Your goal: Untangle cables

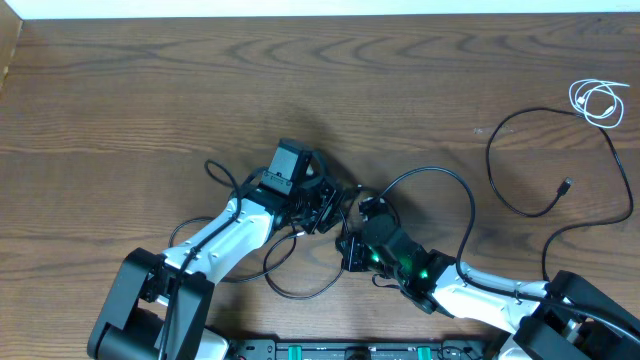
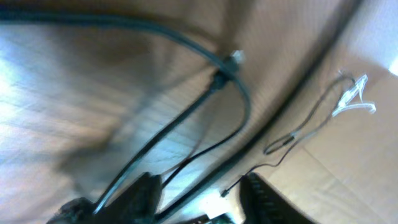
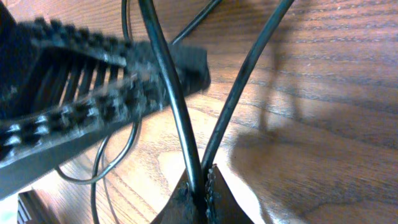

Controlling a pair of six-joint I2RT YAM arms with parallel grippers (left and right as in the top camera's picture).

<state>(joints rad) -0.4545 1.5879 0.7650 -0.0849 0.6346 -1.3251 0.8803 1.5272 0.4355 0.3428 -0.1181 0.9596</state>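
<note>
A tangle of black cables (image 1: 432, 169) lies at the table's middle, between both arms. My right gripper (image 1: 350, 235) is shut on one black cable strand (image 3: 168, 81), pinched at the jaw tips (image 3: 200, 190); a second strand (image 3: 245, 74) rises beside it. My left gripper (image 1: 325, 208) faces it closely. Its fingers (image 2: 146, 199) stand apart, open, with black cables (image 2: 242, 93) running between them. A small coiled white cable (image 1: 598, 100) lies far right, also visible in the left wrist view (image 2: 351, 99). Another black cable (image 1: 491, 160) with a plug end (image 1: 566, 186) curves nearby.
The left gripper's ribbed fingers (image 3: 93, 93) fill the upper left of the right wrist view, close to the held strand. Thicker arm wires run along the front edge near the arm bases (image 1: 170, 300). The wooden table (image 1: 150, 90) stretches beyond the tangle.
</note>
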